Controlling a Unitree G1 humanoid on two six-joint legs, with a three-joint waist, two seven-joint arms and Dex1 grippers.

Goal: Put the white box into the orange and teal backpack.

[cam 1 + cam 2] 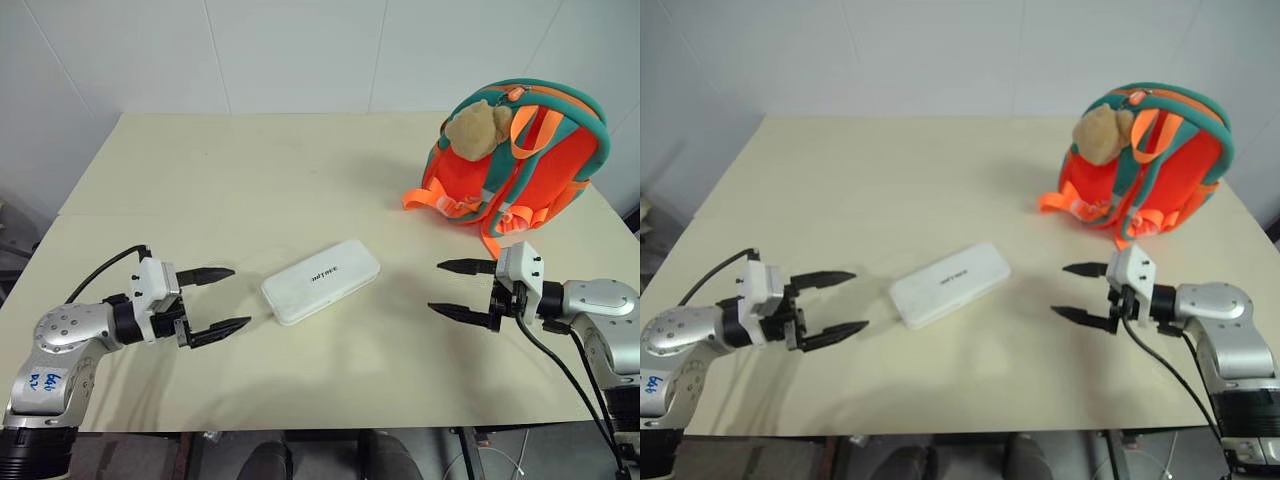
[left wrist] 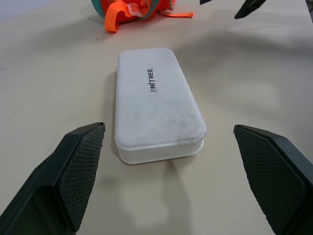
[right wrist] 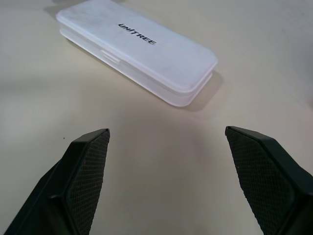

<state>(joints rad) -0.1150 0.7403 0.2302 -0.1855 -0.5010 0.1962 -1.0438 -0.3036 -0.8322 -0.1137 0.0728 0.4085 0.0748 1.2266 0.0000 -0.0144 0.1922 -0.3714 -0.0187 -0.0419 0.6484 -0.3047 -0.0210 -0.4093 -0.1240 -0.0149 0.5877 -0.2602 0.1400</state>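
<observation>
- The job is only at its start: the white box [image 1: 321, 281] lies flat on the worktop [image 1: 250, 170], and nothing has picked it up yet.
- The left tool [image 1: 214, 299] is wide open and holds nothing. It points at one short end of the white box and sits near it, not touching.
- The right tool [image 1: 463, 290] is wide open too and holds nothing. It points at the other short end of the white box, a bit further off.
- So the white box is between the two tools, lying at a slant.
- The orange and teal backpack [image 1: 520, 150] stands well apart from the white box, past the right tool, near the far edge of the worktop. A tan bear toy [image 1: 476, 128] hangs on it.
- I think the next move is to close in on the white box and grab it.
- I cannot tell if the backpack is open, so it may need opening first.
</observation>
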